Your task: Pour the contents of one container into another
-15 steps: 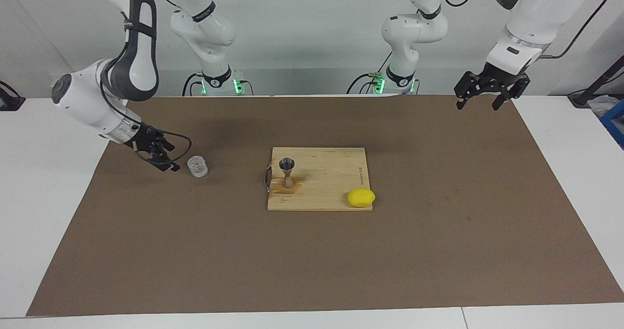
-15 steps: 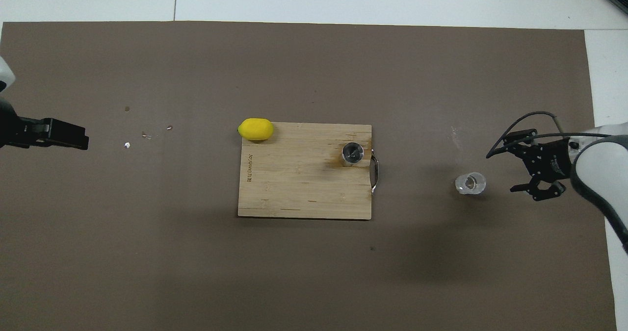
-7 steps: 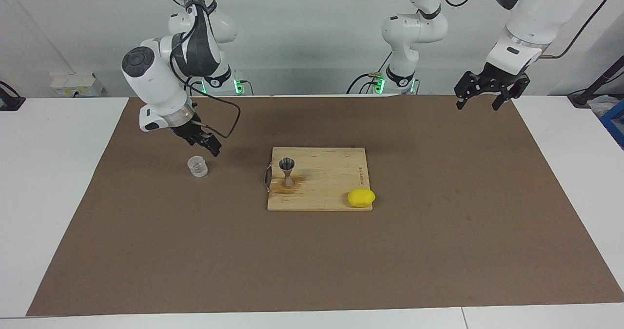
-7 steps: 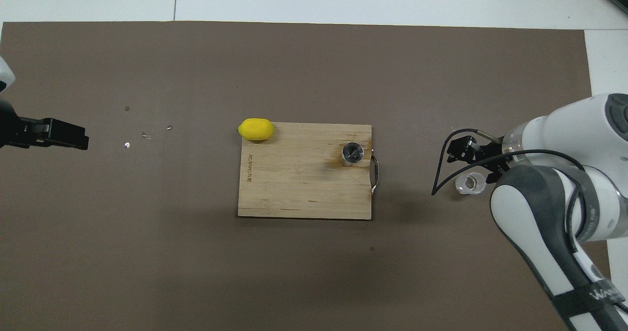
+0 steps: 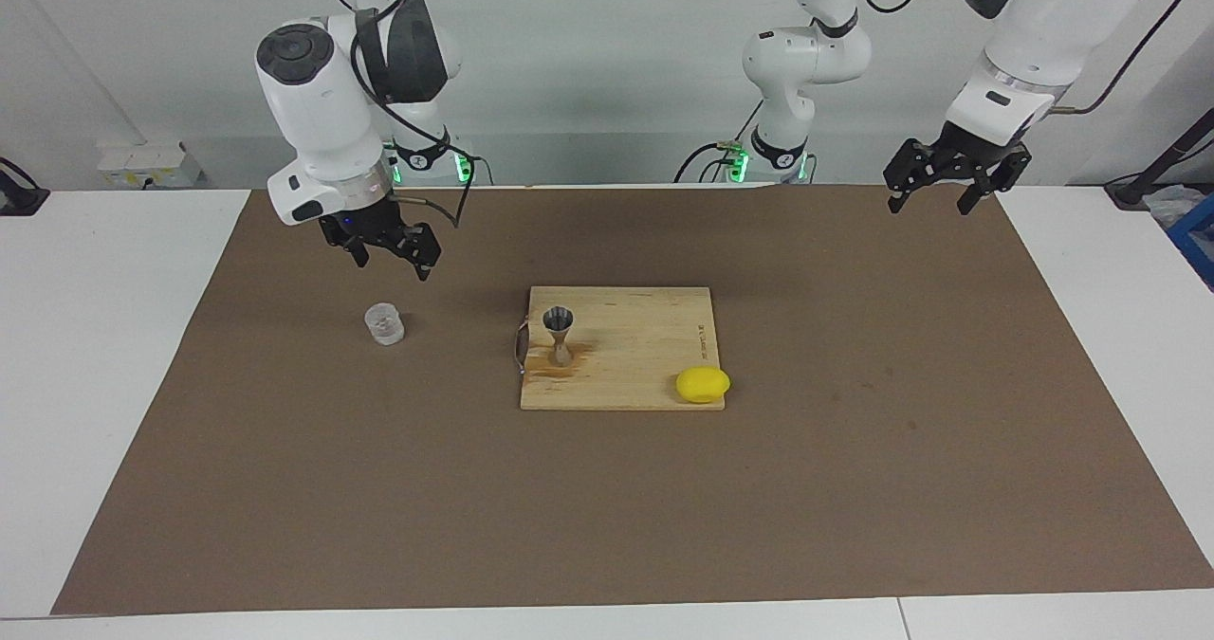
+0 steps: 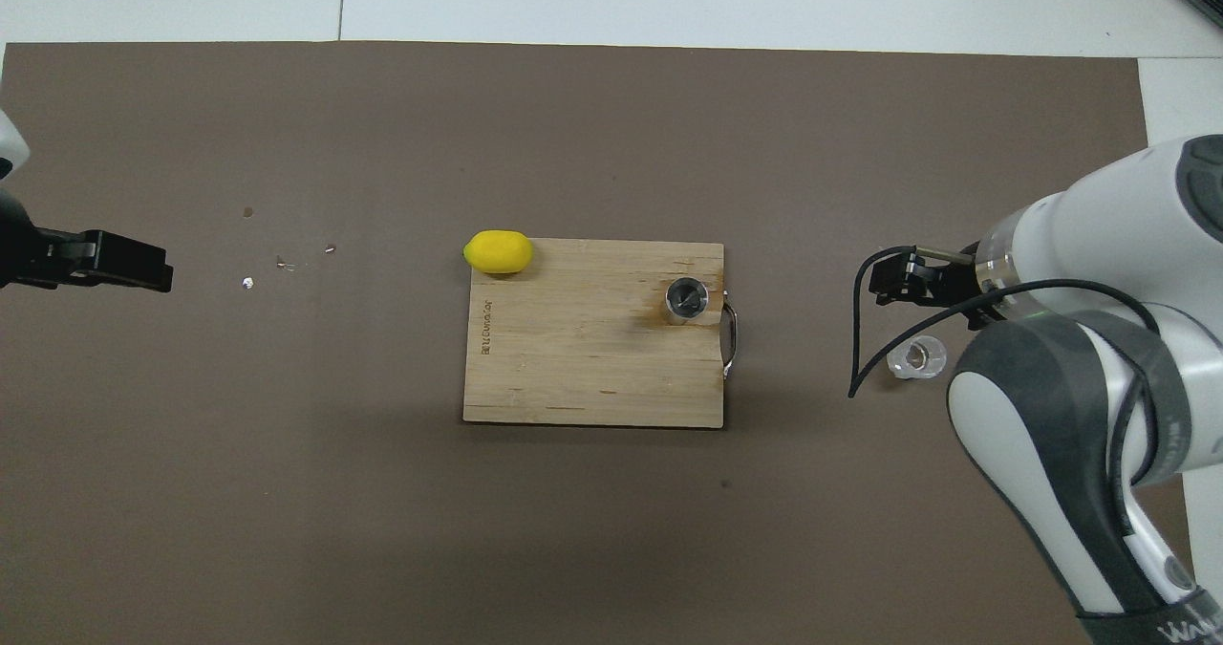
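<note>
The right claw [image 5: 389, 259], fingers spread, hangs above the small clear glass cup [image 5: 384, 324]; the left claw [image 5: 929, 196] waits spread too.

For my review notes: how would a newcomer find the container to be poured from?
Start at the wooden cutting board mid-table. Toward the right arm's end, on the brown mat, stands the glass cup. It is short and clear, unlike the silvery hourglass jigger on the board.

Clear glass cup [image 6: 917, 357] upright on the brown mat [image 6: 573, 530], toward the right arm's end, partly covered by the right arm. Right gripper [image 6: 893, 280] raised beside it. Metal jigger [image 6: 687, 300] standing on the wooden board [image 6: 573, 358]; lemon [image 6: 498, 251] at the board's corner. Left gripper [image 6: 143, 274] waiting over the mat's edge.
</note>
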`<state>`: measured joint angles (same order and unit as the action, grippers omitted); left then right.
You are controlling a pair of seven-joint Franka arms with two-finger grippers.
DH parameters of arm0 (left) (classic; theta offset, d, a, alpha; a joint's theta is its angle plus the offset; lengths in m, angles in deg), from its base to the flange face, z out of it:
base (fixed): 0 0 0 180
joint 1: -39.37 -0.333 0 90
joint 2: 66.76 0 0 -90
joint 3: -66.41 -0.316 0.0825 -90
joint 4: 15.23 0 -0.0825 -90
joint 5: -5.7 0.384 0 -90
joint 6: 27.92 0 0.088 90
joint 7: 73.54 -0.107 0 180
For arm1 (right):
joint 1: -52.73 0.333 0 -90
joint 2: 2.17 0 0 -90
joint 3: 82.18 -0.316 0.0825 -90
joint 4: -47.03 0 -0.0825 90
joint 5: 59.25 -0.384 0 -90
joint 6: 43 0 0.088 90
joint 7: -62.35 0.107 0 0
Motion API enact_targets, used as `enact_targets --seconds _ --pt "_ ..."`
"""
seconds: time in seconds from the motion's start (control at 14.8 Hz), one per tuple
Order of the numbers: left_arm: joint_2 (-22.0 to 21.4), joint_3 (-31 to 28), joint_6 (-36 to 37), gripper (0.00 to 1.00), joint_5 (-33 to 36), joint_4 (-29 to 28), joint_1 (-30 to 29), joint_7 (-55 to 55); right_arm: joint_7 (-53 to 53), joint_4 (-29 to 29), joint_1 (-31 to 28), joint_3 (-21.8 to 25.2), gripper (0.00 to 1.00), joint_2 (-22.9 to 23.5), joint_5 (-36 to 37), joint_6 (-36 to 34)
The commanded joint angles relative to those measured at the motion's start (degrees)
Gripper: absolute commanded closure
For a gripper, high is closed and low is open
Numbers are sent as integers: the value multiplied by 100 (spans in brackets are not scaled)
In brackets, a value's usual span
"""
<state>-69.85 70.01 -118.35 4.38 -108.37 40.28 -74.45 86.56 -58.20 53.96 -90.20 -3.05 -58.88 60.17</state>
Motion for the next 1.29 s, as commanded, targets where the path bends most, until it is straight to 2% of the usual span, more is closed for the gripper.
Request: enact_targets --seconds 0.0,0.41,0.81,1.22 --pt "-78 53 17 0 -61 -56 -99 -32 -354 897 0 -6 0 413 147 -569" --pt "-78 53 17 0 -61 -64 -99 -32 -759 978 -61 2 0 238 253 -816" --pt "-78 53 17 0 -61 -64 -99 -32 -1208 627 -176 37 0 -122 253 -1089" --pt "-78 53 17 0 -61 -64 -99 -32 -1226 617 -334 29 0 -123 139 -1098"
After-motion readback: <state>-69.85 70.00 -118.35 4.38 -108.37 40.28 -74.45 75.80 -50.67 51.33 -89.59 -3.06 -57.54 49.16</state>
